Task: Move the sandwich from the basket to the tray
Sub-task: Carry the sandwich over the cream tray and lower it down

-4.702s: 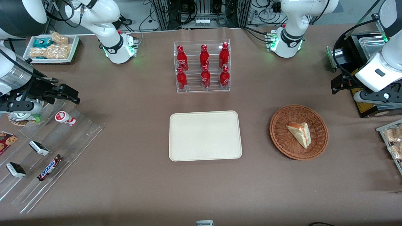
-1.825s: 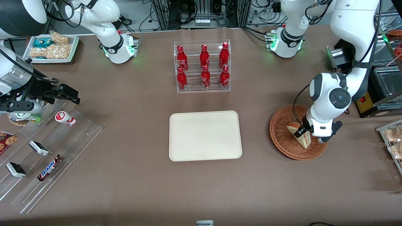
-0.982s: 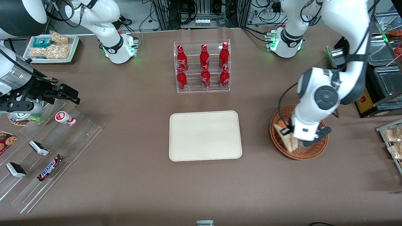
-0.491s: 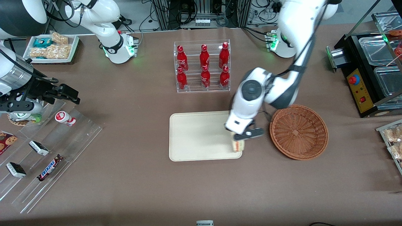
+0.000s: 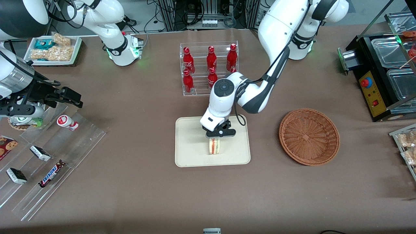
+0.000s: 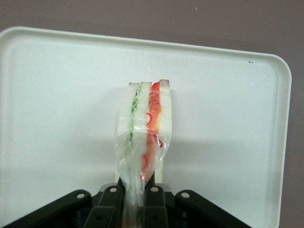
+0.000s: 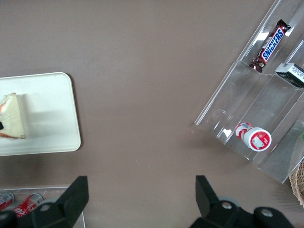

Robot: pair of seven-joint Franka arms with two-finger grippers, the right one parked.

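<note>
My left gripper [image 5: 217,136] hangs over the middle of the cream-beige tray [image 5: 189,155] and is shut on the wrapped sandwich [image 5: 214,146]. The sandwich stands on edge, its white bread with red and green filling facing the front camera. In the left wrist view the sandwich [image 6: 145,128] is pinched at its thin end between the black fingers [image 6: 110,205], with the tray [image 6: 57,95] under it. Whether it touches the tray I cannot tell. The sandwich also shows in the right wrist view [image 7: 12,116]. The round wicker basket [image 5: 309,136] lies empty beside the tray, toward the working arm's end.
A clear rack of red bottles [image 5: 209,68] stands farther from the front camera than the tray, close to my arm's elbow. A clear stepped display with snack bars [image 5: 48,175] lies toward the parked arm's end. A black machine [image 5: 383,71] stands at the working arm's end.
My gripper has lifted the sandwich out of the basket and carried it sideways over the tray, to its middle. The basket is now empty.
</note>
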